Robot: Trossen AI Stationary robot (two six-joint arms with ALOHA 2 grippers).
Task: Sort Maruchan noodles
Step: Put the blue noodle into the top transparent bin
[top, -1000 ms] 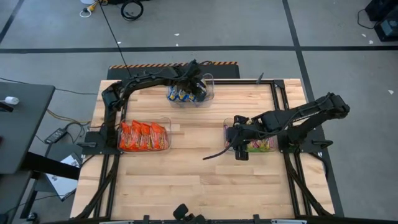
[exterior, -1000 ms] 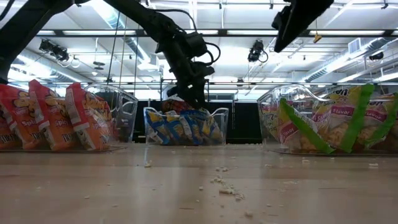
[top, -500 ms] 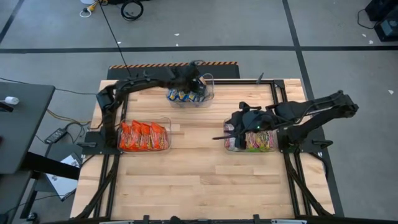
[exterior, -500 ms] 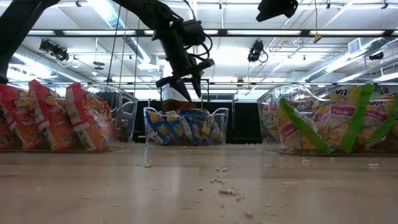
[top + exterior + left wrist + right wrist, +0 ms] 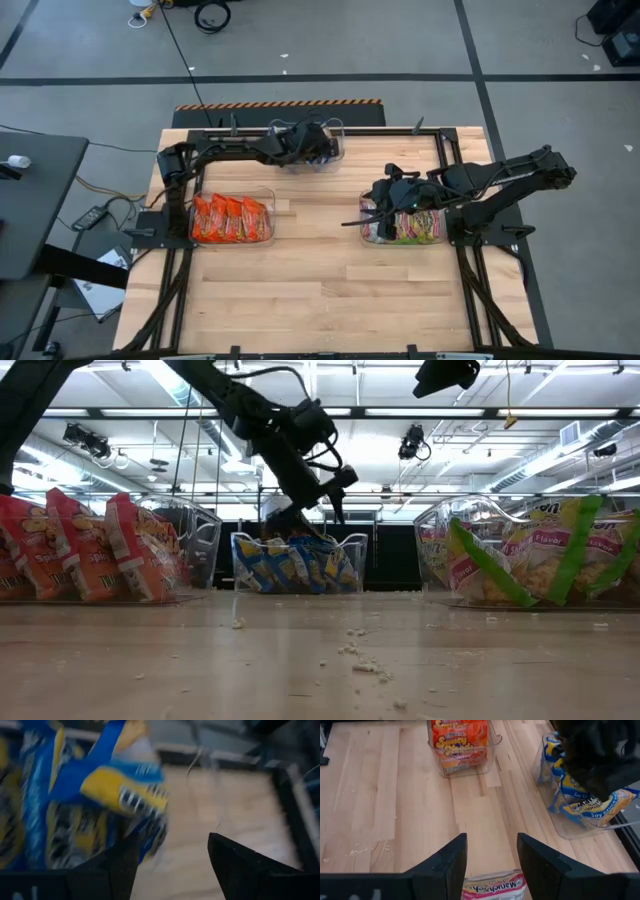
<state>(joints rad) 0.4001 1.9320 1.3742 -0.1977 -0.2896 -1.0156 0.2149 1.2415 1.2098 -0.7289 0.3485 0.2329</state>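
Note:
The noodle packets stand on edge in three clear bins. Orange-red ones (image 5: 232,218) fill the left bin. Blue-and-yellow ones (image 5: 295,560) fill the far bin. Silver-white ones with green and pink print (image 5: 415,228) fill the right bin. My left gripper (image 5: 322,488) hangs open and tilted just above the blue-and-yellow packets (image 5: 100,790), which lie beside its fingers. My right gripper (image 5: 372,207) hovers open, high over the left end of the right bin. One Maruchan packet (image 5: 492,887) shows below its fingers.
Noodle crumbs (image 5: 360,655) lie scattered on the wooden tabletop near the middle. The bare near half of the table (image 5: 320,300) holds no objects. Dark frame rails (image 5: 447,170) run along the table's right side, behind the right bin.
My left gripper tipped over to a slant above the far bin's packets. My right gripper moved up and toward the far edge, from the near side of the right bin to above it, then stayed still.

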